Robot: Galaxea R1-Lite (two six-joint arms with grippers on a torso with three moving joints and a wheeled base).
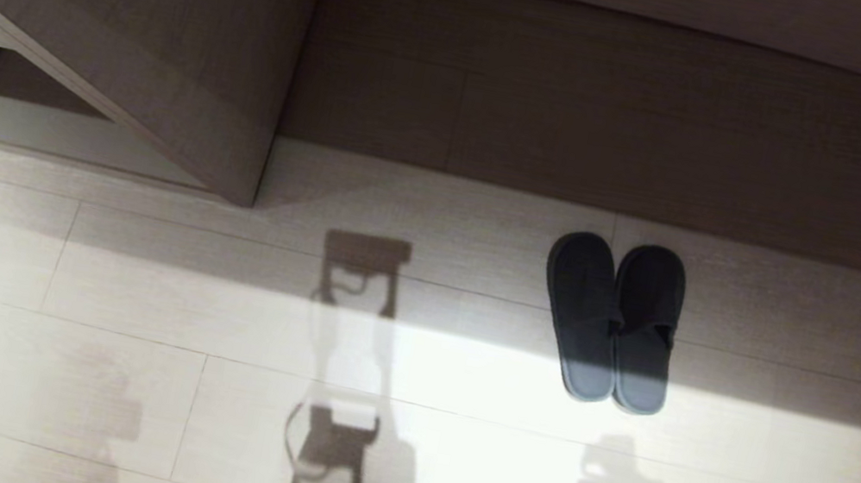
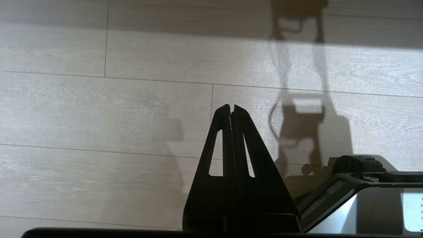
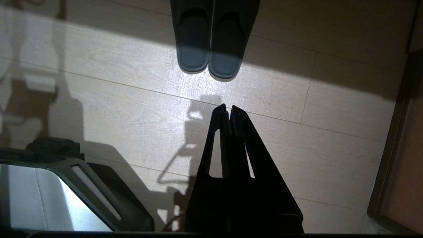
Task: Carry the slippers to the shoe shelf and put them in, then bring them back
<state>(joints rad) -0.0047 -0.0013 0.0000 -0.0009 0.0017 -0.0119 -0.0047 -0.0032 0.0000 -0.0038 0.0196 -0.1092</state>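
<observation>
Slippers (image 1: 611, 320) sit paired on floor (image 1: 113, 363), untouched.

Bright sunlit band, hard robot shadows across floor (image 1: 113, 363)

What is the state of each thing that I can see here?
slippers: side by side on the floor, touching, not held.
shoe shelf: open; a dark pair sits in its left compartment.
left claw: shut, empty, above bare floor.
right claw: shut, empty, short of the slippers.

no readable text, labels, brands, numbers or signs in any view
</observation>
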